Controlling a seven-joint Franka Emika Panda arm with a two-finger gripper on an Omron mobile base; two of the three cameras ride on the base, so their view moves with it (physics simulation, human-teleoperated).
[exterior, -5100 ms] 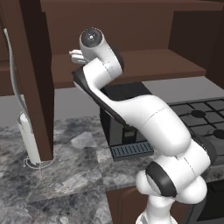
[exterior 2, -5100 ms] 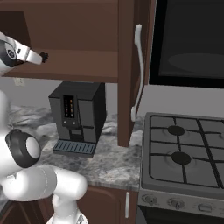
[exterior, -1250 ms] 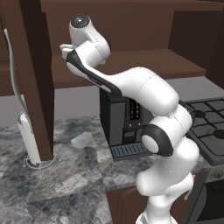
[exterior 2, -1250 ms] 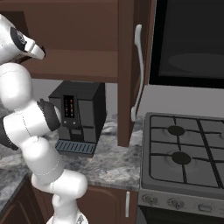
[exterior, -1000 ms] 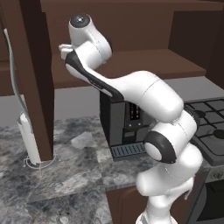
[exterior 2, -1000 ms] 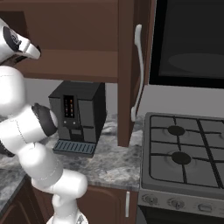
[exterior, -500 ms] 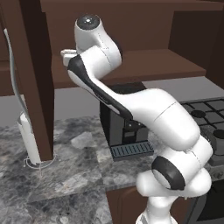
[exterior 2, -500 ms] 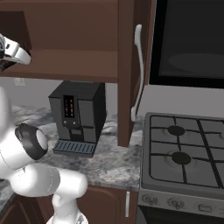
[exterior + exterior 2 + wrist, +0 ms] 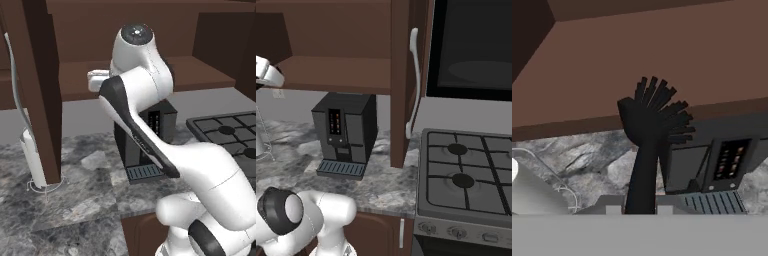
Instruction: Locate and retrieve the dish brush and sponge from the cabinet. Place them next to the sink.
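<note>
**Brush in the claw, sink still out of view**

Left base view: your arm is folded high, its wrist level with the cabinet point(image 9: 200, 75) shelf edge. A paper towel roll stands well to the left on the counter point(image 9: 90, 195), and I judge the carry runs down.

Right base view: the hand sits at the far left edge by the shelf; the coffee machine point(image 9: 346, 132) stands below it.

Hand view: the gripper point(image 9: 639, 210) is closed on the dish brush point(image 9: 649, 135), its handle running straight out from the jaws, bristly head farthest away, just in front of the shelf lip.
</note>
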